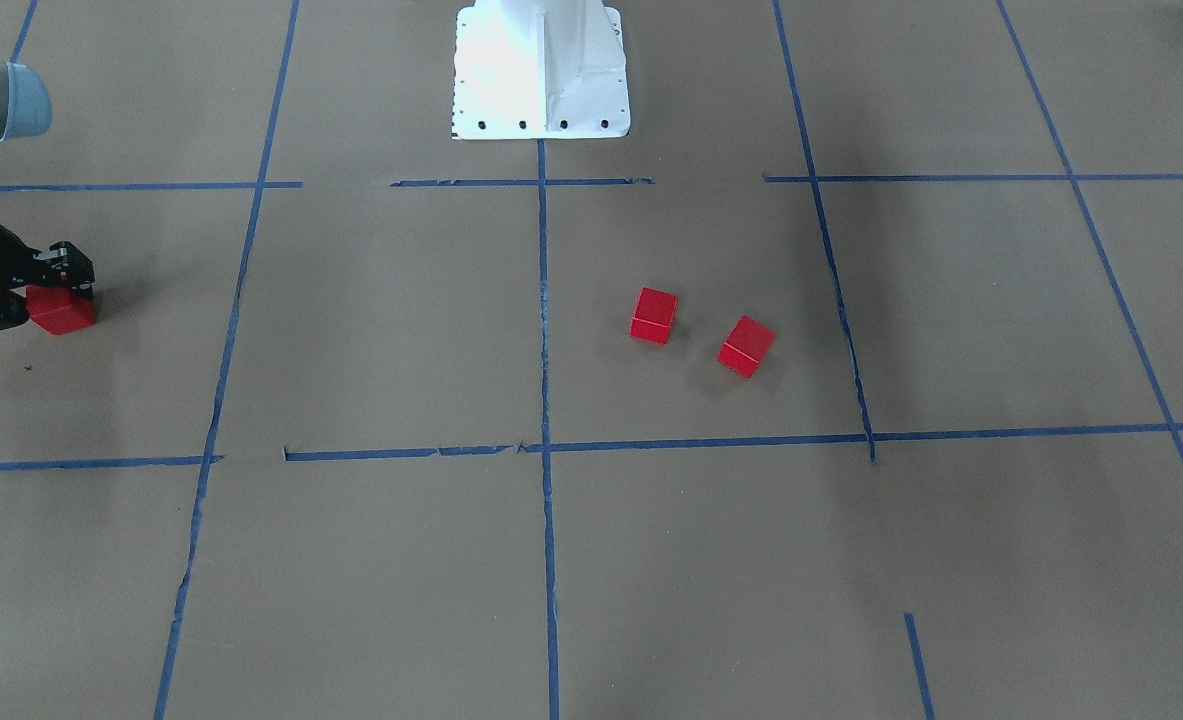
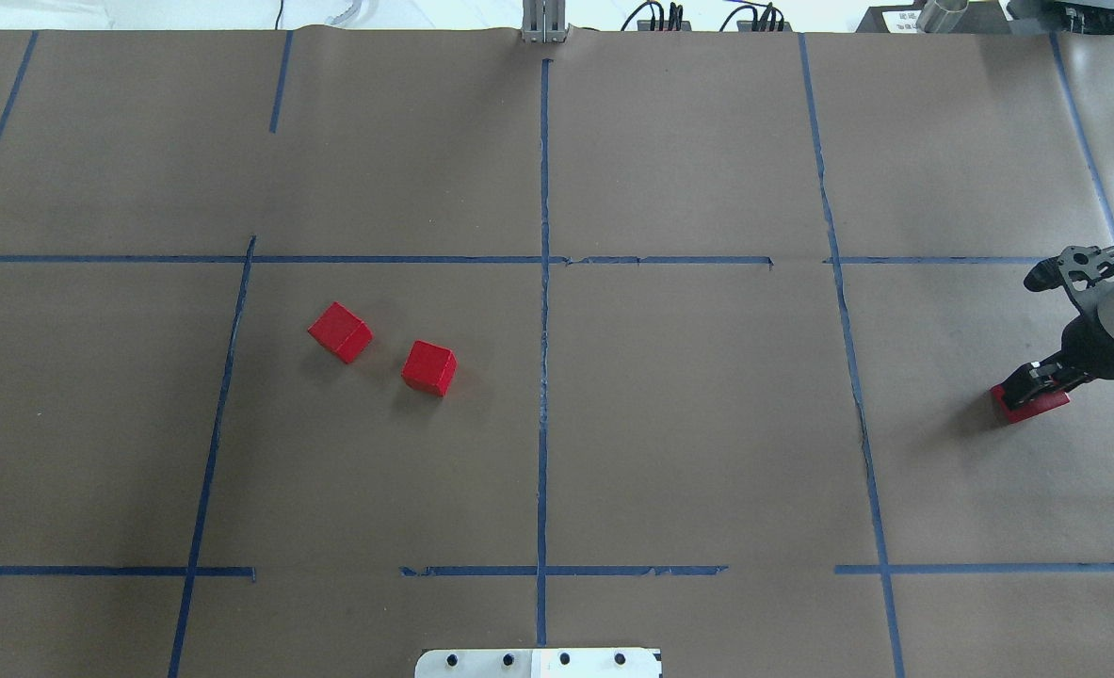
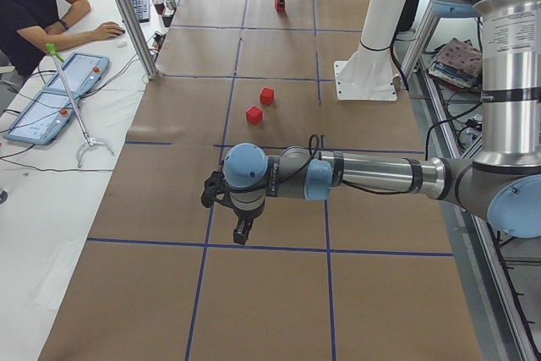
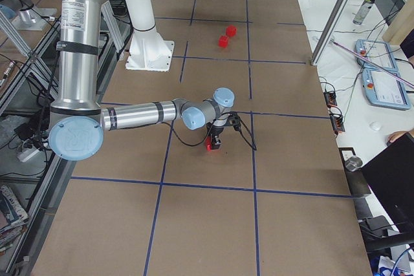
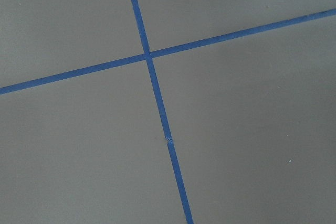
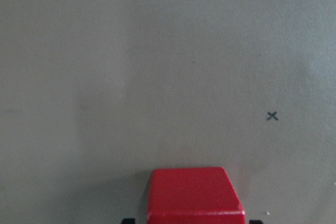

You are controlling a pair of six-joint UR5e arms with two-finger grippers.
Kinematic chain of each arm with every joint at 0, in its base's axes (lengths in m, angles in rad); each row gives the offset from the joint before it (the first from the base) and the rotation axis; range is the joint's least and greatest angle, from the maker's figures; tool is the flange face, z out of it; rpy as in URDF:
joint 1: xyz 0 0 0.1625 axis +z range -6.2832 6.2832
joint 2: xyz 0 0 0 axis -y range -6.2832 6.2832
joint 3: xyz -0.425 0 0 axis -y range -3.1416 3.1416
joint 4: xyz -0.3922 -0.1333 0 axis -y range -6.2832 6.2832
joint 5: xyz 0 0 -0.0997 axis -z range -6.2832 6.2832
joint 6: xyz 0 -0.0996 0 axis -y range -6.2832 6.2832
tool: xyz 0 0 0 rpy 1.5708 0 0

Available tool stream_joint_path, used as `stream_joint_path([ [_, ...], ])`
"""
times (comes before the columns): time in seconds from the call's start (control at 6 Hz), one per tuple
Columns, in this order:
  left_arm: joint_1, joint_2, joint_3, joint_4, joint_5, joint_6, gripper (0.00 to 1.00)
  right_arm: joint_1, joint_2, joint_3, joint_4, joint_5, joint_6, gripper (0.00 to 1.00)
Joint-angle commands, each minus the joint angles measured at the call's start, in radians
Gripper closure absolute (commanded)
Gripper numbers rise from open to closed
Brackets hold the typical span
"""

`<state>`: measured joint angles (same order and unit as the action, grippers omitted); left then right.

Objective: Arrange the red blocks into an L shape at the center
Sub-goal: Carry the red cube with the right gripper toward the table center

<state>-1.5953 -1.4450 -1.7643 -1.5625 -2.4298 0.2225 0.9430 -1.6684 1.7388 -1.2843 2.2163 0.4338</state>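
No L shape yet. Two small matte red cubes (image 2: 428, 367) lie apart near the blue tape centre line (image 2: 543, 424). The third red cube (image 2: 1037, 408) sits far from that line, the right tool (image 2: 1032, 384) astride it; it is not yet clamped. The left tool (image 3: 242, 231) holds nothing either.

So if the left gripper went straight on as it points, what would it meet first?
Probably bare brown paper near a blue tape crossing: the left gripper points down, and its wrist view shows nothing else beneath.
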Motion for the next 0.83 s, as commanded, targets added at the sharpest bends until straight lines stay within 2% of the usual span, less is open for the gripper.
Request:
stream_joint_path([
  [0.0,0.0,0.0,-0.004,0.001,0.0,0.0,0.0,-0.004,0.016,0.144,-0.016,0.002,0.02,1.0],
  [0.17,0.0,0.0,-0.015,0.001,-0.002,-0.03,0.0,-0.047,0.048,0.215,-0.015,-0.001,0.127,1.0],
  [0.5,0.005,-0.003,-0.038,-0.002,-0.002,-0.061,0.0,-0.216,0.268,0.217,-0.035,-0.024,0.477,1.0],
  [0.67,0.065,-0.003,-0.065,-0.025,0.0,-0.066,0.0,-0.322,0.427,0.209,-0.153,-0.106,0.567,1.0],
])
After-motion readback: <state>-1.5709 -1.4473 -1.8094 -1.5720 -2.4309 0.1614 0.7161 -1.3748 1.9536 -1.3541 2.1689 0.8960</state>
